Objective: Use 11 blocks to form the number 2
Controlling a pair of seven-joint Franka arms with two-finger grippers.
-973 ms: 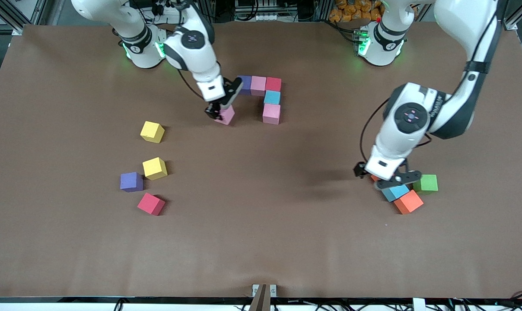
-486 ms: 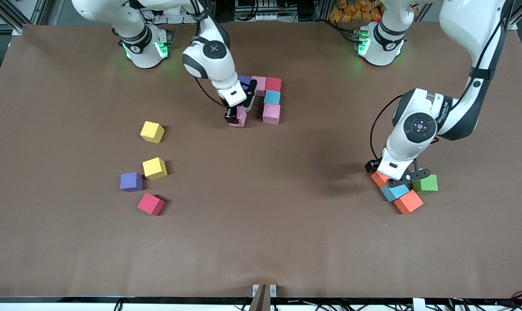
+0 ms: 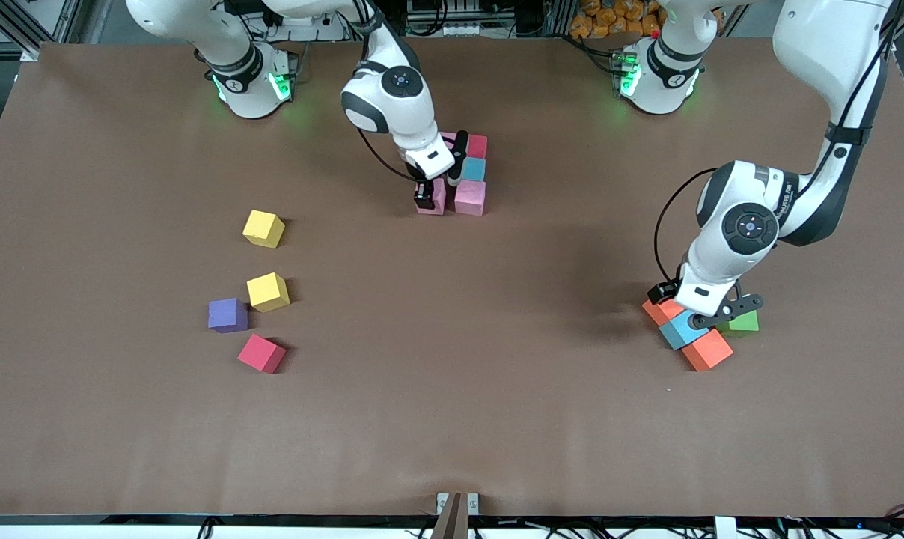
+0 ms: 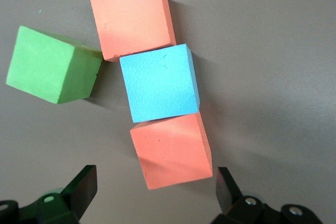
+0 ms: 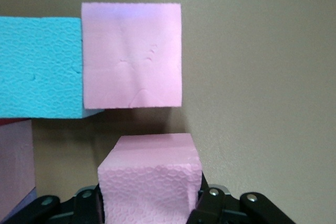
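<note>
My right gripper is shut on a pink cube, held low beside another pink cube, on the right arm's side of it. In the right wrist view the held cube is a small gap short of that pink cube. A blue cube, a red cube and a partly hidden pink cube lie farther from the front camera; the arm hides what lies beside that cube. My left gripper is open above an orange cube, a blue cube and a second orange cube.
A green cube lies against the orange and blue cluster. Toward the right arm's end lie two yellow cubes, a purple cube and a red cube.
My right gripper has carried the pink cube toward the left arm's end, down beside the other pink cube. My left gripper has shifted over the orange and blue cubes.
</note>
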